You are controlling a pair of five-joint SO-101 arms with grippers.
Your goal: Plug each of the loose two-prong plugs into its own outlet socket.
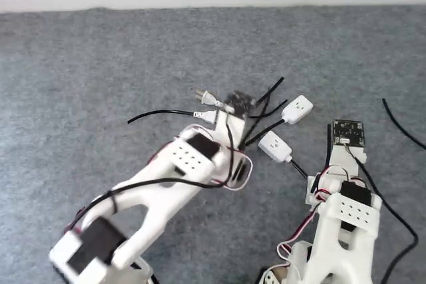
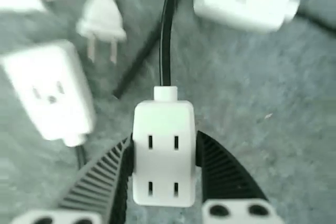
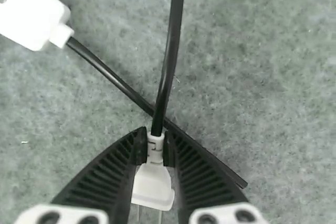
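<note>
My left claw (image 2: 165, 141) is clamped on a socket block (image 2: 164, 171), steadying it, I reckon; my right claw (image 3: 155, 132) pinches a 2-prong plug (image 3: 152, 184) by its neck, leaving prongs free to insert. Another plug (image 2: 102, 19) lies loose on the carpet (image 2: 273, 103) nearby.

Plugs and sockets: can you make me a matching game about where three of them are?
Things
1. four-slot socket
2. plug in the left wrist view
3. plug in the right wrist view

Places
A. held in the right gripper
B. lying on the grey carpet, nothing holding it
C. held in the left gripper

Pairs: 1-C, 2-B, 3-A
</note>
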